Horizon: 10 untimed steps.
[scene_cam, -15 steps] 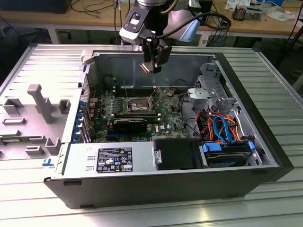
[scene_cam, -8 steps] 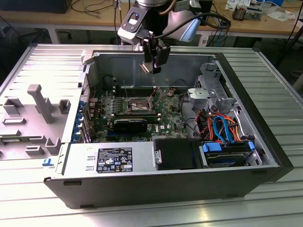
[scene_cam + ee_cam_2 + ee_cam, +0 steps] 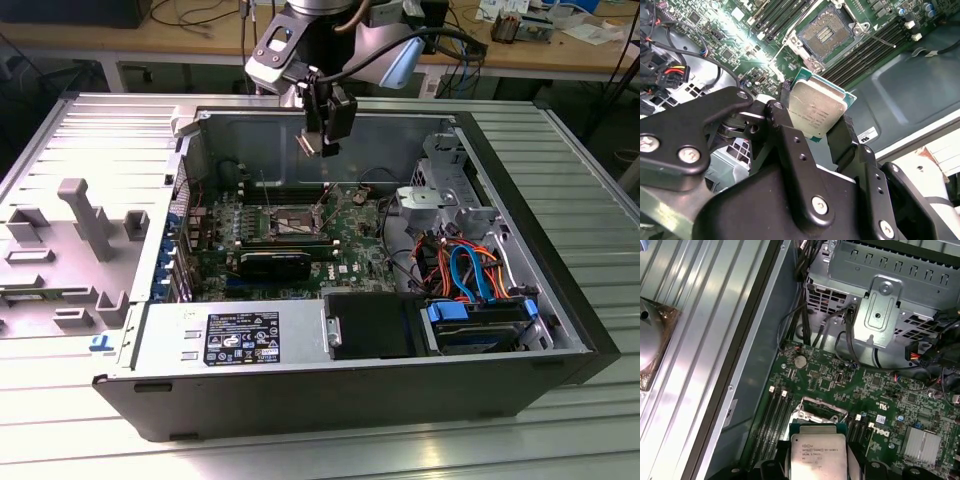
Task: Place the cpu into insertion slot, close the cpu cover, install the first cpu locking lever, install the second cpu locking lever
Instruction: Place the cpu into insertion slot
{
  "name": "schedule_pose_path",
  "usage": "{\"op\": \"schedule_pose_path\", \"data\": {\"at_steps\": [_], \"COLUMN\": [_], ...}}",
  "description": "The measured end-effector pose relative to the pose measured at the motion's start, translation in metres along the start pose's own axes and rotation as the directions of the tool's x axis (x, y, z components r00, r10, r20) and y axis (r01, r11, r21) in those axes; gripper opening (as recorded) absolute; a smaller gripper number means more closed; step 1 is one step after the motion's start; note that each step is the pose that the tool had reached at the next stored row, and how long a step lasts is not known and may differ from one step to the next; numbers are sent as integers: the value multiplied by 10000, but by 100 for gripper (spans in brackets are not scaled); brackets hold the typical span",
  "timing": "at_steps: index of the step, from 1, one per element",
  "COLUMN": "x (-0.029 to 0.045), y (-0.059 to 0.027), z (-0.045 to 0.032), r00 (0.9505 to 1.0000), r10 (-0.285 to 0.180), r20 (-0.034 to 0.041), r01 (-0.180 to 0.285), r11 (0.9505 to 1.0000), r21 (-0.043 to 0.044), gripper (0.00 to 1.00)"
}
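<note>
Aloft, jaws clamp cpu (image 3: pixel 817 107) over motherboard (image 3: pixel 730 50).

- Gripper (image 3: pixel 816 116): matte black linkage bars with rounded ends, silver screws (image 3: pixel 820 205) at the pivots.
- Arm (image 3: pixel 315 30): black wrist, silver-grey and pale blue joint caps.
- Black cable (image 3: pixel 452 36) looping off it.

The cpu (image 3: pixel 817 112), a flat square chip with a dull silver-grey metal top and a green edge, is being held in the air above the green circuit board, with the black fingers of the gripper (image 3: pixel 815 119) clamping two opposite edges. The insertion slot (image 3: pixel 826 32) is lying uncovered below, well apart, its dark contact field showing inside a silvery rim
</note>
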<state>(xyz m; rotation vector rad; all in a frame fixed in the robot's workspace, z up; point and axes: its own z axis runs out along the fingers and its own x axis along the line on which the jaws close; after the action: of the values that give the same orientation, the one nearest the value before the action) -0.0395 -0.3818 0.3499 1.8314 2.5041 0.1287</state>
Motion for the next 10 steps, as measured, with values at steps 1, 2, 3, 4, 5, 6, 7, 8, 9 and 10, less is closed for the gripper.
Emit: {"op": "schedule_pose_path", "data": {"at_steps": [1,2,3,4,5,6,7,8,9,10], "x": [0,0,0,0,0,0,0,0,0,0], "y": [0,0,0,0,0,0,0,0,0,0], "z": [1,1,1,1,1,1,1,1,1,1], "r00": [10000,10000,9999,9999,9999,9999,9999,9999,9999,9999], "r10": [68,96,104,106,110,112,112,112,112,112], "r20": [5,8,9,9,9,9,10,10,10,10], "r01": [-68,-96,-104,-106,-110,-112,-112,-112,-112,-112], "r11": [10000,10000,9999,9999,9999,9999,9999,9999,9999,9999], "r21": [-2,-2,-2,-3,-2,-2,-3,-2,-2,-2], "gripper": [54,54,54,54,54,54,54,54,54,54]}}
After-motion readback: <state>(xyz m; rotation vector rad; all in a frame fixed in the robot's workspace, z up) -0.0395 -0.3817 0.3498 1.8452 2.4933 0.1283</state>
